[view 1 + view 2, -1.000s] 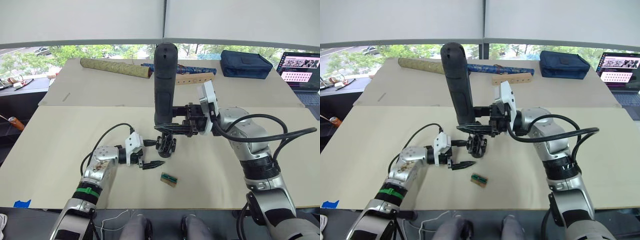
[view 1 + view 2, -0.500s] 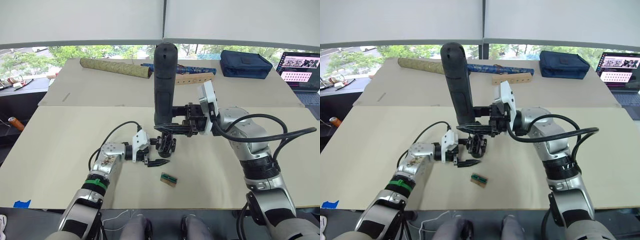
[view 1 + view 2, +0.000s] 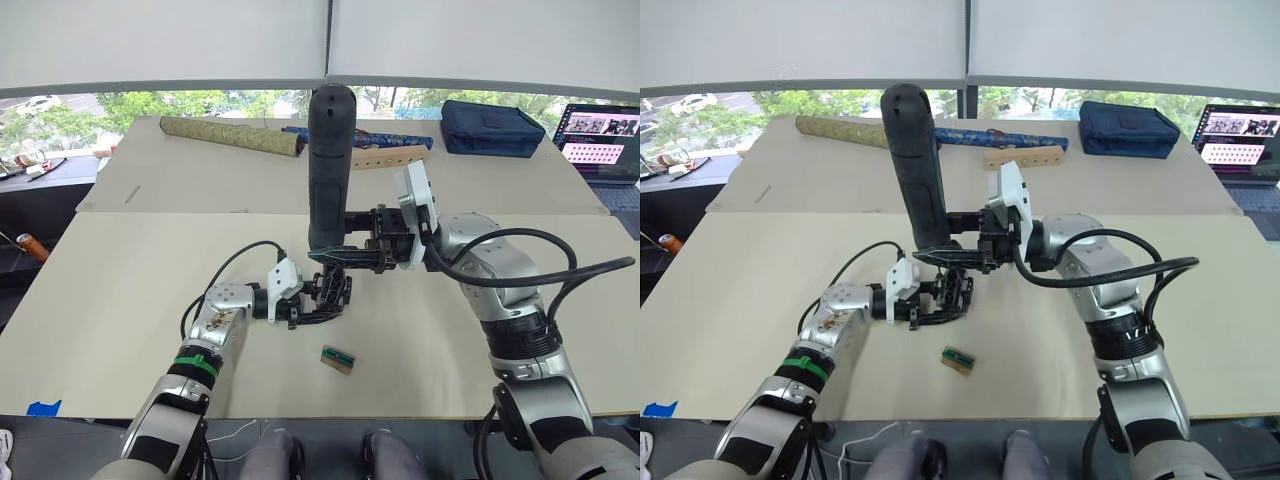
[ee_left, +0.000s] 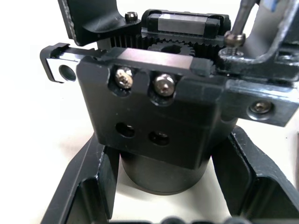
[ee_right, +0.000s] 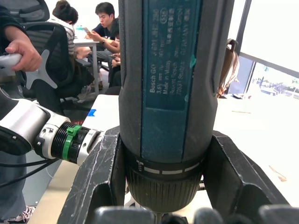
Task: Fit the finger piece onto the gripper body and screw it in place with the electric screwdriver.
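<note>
The gripper body (image 3: 333, 290) stands on the table; its black block with two screws and round base (image 4: 159, 116) is close up in the left wrist view. My left gripper (image 3: 312, 307) is open, one finger (image 4: 91, 186) on each side of the base with thin gaps. My right gripper (image 3: 345, 255) is shut on the electric screwdriver (image 3: 328, 170), held upright over the body. The screwdriver's bit (image 4: 239, 18) rests on a screw in a dark piece (image 4: 261, 88) at the body's side, probably the finger piece.
A small green and brown block (image 3: 338, 360) lies near the front edge. At the back are a patterned roll (image 3: 230, 135), a blue patterned roll (image 3: 980, 137), a wooden strip with holes (image 3: 385, 158), a navy bag (image 3: 492, 128) and a laptop (image 3: 602, 135).
My left gripper has moved a little and now straddles the gripper body's base. The right arm and screwdriver have stayed in place.
</note>
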You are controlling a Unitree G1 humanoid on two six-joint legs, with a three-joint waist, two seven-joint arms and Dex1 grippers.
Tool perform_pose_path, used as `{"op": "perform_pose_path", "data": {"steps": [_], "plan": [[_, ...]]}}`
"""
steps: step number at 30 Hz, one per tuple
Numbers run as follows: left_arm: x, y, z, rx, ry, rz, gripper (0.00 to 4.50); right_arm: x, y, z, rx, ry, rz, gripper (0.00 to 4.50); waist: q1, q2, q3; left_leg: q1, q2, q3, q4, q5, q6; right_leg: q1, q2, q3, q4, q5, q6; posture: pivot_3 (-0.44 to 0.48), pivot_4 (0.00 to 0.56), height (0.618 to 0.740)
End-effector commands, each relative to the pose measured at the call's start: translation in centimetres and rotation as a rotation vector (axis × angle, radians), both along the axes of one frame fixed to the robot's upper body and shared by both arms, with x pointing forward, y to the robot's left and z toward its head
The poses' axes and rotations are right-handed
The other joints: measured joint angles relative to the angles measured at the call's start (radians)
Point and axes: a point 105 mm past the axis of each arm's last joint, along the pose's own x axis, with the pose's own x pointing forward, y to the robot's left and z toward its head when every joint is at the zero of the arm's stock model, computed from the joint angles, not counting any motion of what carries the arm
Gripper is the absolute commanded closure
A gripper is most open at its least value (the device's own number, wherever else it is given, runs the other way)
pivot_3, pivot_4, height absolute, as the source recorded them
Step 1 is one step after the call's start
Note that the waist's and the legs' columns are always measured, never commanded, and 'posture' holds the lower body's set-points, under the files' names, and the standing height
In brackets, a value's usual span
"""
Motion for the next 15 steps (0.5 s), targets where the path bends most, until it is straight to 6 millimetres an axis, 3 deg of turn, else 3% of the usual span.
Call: {"op": "perform_pose_path", "data": {"steps": [1,15], "plan": [[-0.5,-0.4,-0.2,0.008,-0.007,-0.034,2.17,0.3,-0.1,-1.0,-0.049,0.016,-0.033,2.6,0.0,0.0,0.0,0.0,0.0,0.0,0.0,0.0,0.0,0.0,0.0,0.0,0.0,0.0,0.0,0.0,0.15,0.734],[-0.8,-0.6,-0.7,0.015,-0.011,-0.021,2.17,0.0,0.3,-3.7,-0.098,0.05,-0.056,2.6,0.0,0.0,-0.001,0.003,0.0,0.0,0.0,0.0,0.0,0.002,0.0,0.0,0.001,0.0,0.0,0.0,0.15,0.734]]}}
